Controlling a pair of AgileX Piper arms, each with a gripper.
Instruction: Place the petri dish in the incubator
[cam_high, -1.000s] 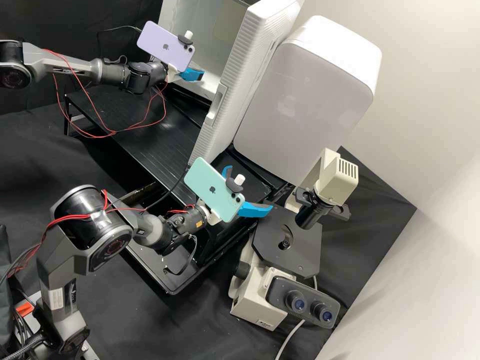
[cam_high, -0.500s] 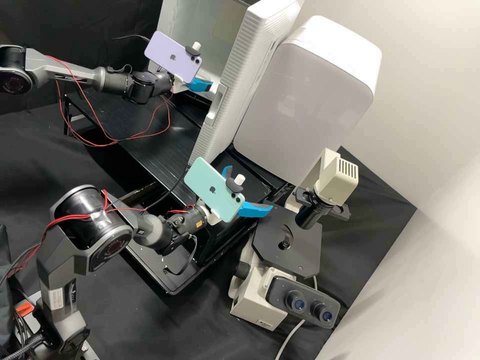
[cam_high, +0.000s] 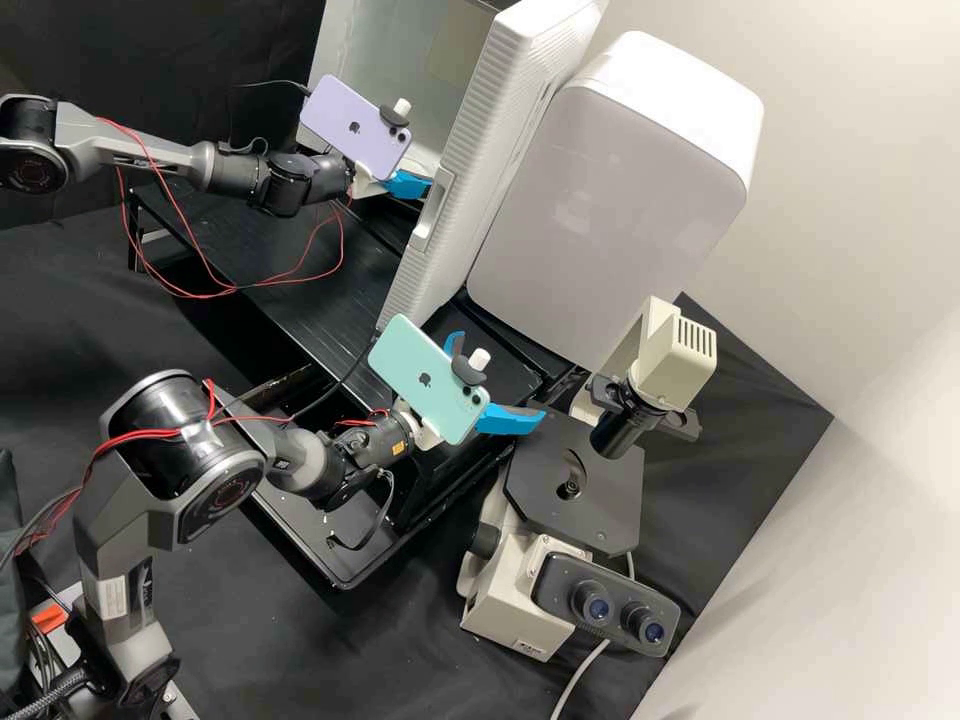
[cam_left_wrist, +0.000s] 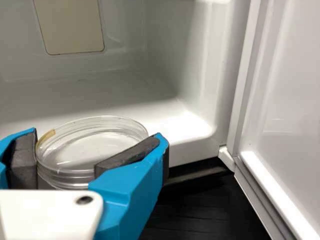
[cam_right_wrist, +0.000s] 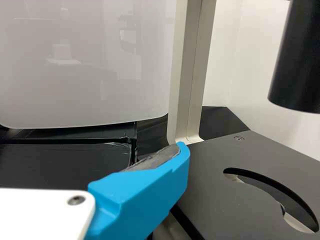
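Two arms are on my screen. Over the black desk, at the far left, the left arm stretches toward the white incubator. Its left gripper is clamped on the round clear plastic petri dish, the dark pads pressing the dish's rim from both sides. The dish sits level at the chamber's open front, over the near edge of the white floor; I cannot tell whether it touches that floor. Just right of it, the ribbed white door stands swung open. Lower down and further right, the right gripper hangs at the edge of the black stage of the pale grey microscope. That gripper is open.
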